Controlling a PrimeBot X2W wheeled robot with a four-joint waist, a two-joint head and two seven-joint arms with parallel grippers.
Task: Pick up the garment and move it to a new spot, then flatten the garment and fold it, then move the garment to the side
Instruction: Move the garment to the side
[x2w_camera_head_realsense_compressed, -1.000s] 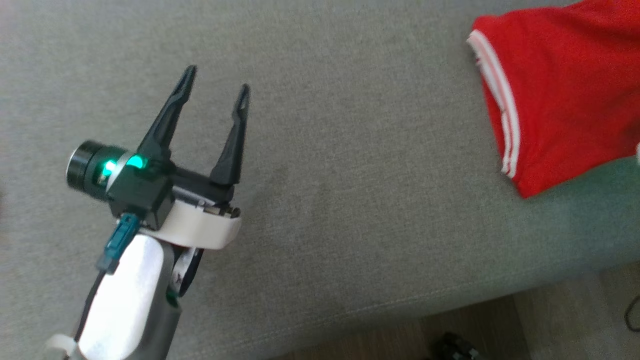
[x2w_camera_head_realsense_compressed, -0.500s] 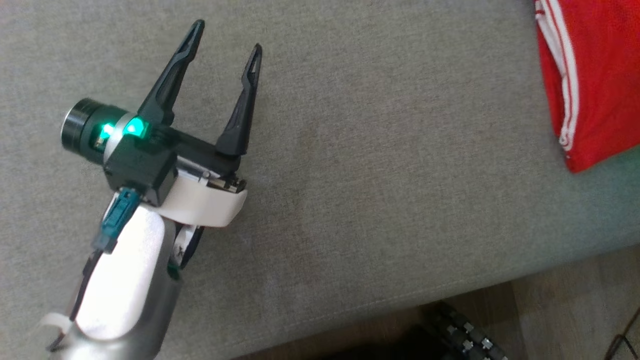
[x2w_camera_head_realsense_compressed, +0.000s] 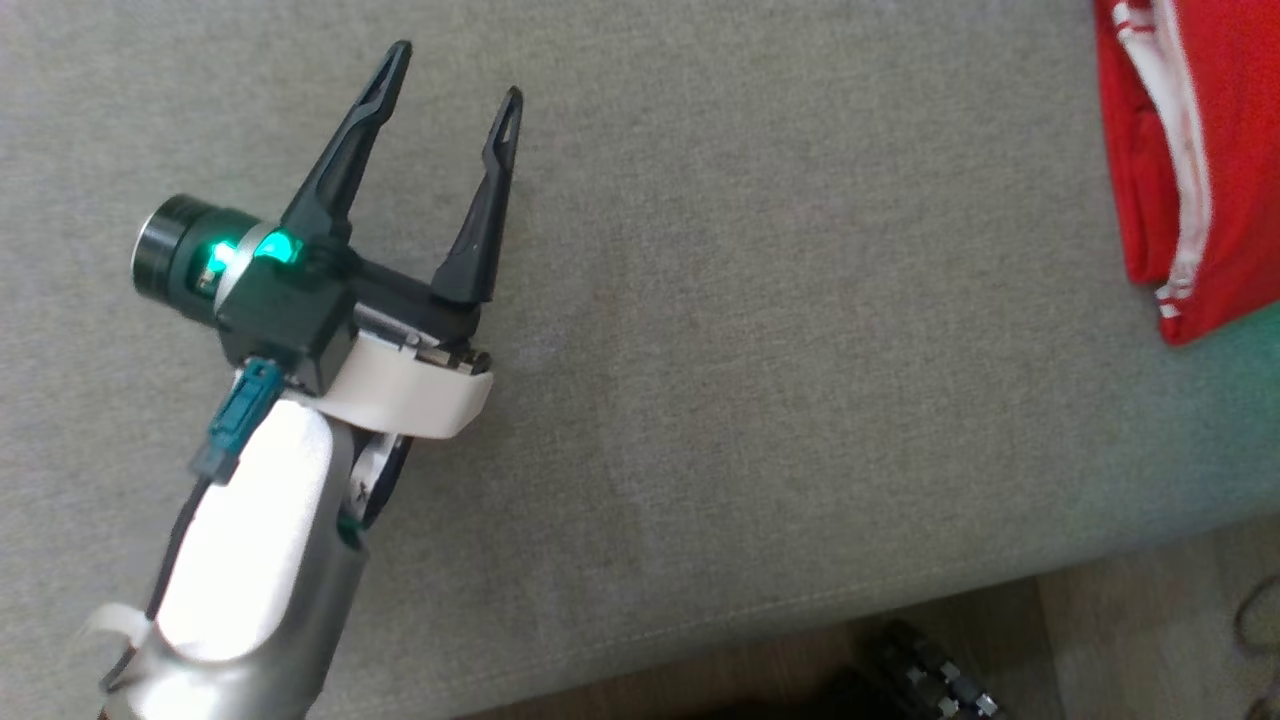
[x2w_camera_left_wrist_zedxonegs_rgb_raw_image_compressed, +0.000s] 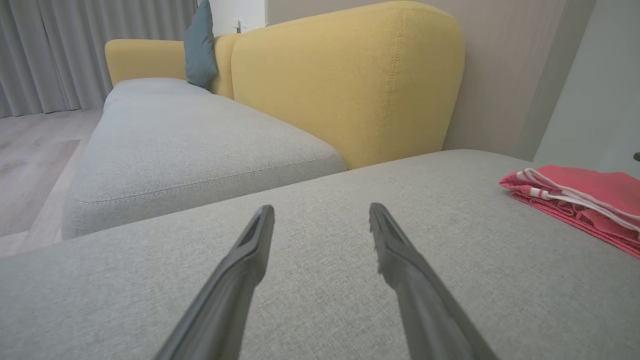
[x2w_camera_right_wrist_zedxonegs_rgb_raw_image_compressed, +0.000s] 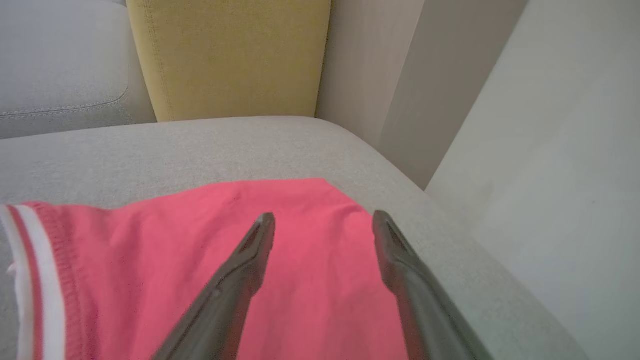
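Left gripper (x2w_camera_head_realsense_compressed: 456, 70): fingers spread wide, hovering over the grey seat cushion (x2w_camera_head_realsense_compressed: 800, 350), with bare fabric showing between the tips. A broad open stretch of cushion runs from here toward my right.

Garment (x2w_camera_head_realsense_compressed: 1230, 120): red with white stripes, lying in flat layers at the right end of the same cushion. In the head view it is cut off by the upper right corner of the frame, well apart from the left gripper. Its striped hem faces the open cushion.

Right gripper (x2w_camera_right_wrist_zedxonegs_rgb_raw_image_compressed: 323, 214): fingers apart, poised above the garment, red cloth visible between them. I cannot tell if the tips touch the cloth.

Edges: the cushion's front seam runs across the lower head view, with wood floor (x2w_camera_head_realsense_compressed: 1130, 640) below it. The yellow backrest (x2w_camera_left_wrist_zedxonegs_rgb_raw_image_compressed: 350, 85) closes the far side. A pale wall (x2w_camera_right_wrist_zedxonegs_rgb_raw_image_compressed: 550, 150) stands just beside the cushion's right corner, near the garment. A second grey seat (x2w_camera_left_wrist_zedxonegs_rgb_raw_image_compressed: 175, 145) lies beyond on the left.
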